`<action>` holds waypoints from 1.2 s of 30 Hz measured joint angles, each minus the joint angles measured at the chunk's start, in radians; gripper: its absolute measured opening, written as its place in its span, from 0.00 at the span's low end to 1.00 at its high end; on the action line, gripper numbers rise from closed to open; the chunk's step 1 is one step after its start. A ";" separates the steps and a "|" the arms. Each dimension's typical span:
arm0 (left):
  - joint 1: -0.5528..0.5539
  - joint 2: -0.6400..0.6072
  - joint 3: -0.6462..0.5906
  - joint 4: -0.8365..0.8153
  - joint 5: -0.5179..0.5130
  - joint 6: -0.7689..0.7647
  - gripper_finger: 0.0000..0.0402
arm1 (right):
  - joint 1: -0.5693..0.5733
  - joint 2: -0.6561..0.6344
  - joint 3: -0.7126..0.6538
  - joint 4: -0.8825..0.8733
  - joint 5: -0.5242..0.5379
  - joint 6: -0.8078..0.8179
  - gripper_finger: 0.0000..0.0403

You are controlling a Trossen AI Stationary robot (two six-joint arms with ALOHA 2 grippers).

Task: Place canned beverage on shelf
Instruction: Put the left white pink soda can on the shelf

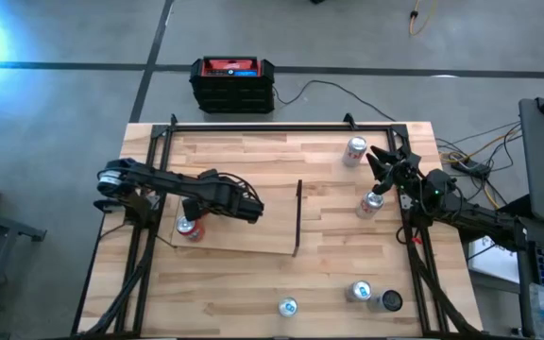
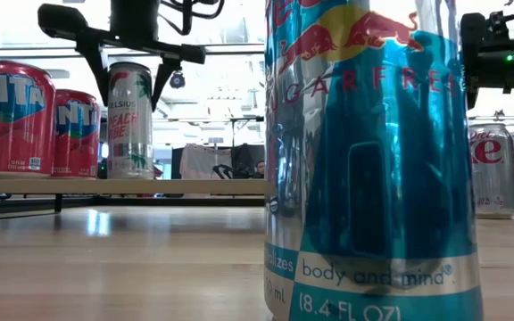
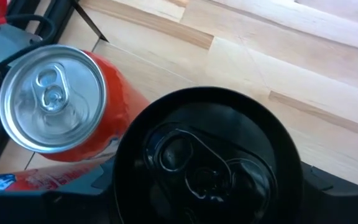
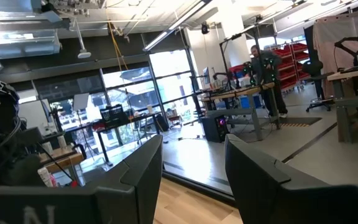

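The shelf (image 1: 244, 236) is a pale board on the table with a black upright bar (image 1: 298, 217) at its right end. A red can (image 1: 190, 227) stands on its left part. The low view shows two red cans (image 2: 12, 116) there, side by side. Right beside them is a white and green canned beverage (image 2: 130, 120) with a black lid (image 3: 207, 158). My left gripper (image 2: 132, 76) is over it and not yet shut on it. My right gripper (image 1: 382, 162) waits at the table's right side, raised, its fingers (image 4: 143, 180) a little apart with nothing between them. My left gripper is part open around the canned beverage's top, one finger on each side. The fingers come steeply from above. The can stands upright, its base (image 2: 130, 175) level with the shelf's top beside the red can (image 3: 51, 99). Whether the base touches the shelf I cannot tell.
Loose cans stand on the table at the right (image 1: 354, 151) (image 1: 373, 203) and near the front edge (image 1: 287, 306) (image 1: 359, 291) (image 1: 388, 300). A blue can (image 2: 368, 160) fills the low view's foreground. A black and red box (image 1: 232, 83) sits beyond the far edge.
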State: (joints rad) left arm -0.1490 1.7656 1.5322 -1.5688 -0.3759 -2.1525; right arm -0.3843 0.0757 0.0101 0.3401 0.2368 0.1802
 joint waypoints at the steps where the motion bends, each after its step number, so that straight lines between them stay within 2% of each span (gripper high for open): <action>1: 0.000 -0.003 0.000 0.003 0.001 0.004 0.62 | 0.000 0.000 0.000 0.000 0.000 0.000 0.39; 10: 0.002 -0.013 -0.003 0.008 0.002 0.039 0.62 | 0.000 0.000 0.000 0.000 0.000 0.000 0.39; 22: 0.027 -0.013 -0.016 0.002 -0.045 0.092 0.62 | 0.000 0.000 0.000 0.000 0.000 0.000 0.39; 36: 0.029 -0.012 -0.017 0.000 -0.042 0.158 0.68 | 0.000 0.000 0.000 0.000 0.000 0.000 0.39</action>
State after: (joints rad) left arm -0.1196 1.7538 1.5154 -1.5688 -0.4178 -1.9945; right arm -0.3843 0.0757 0.0097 0.3401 0.2371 0.1802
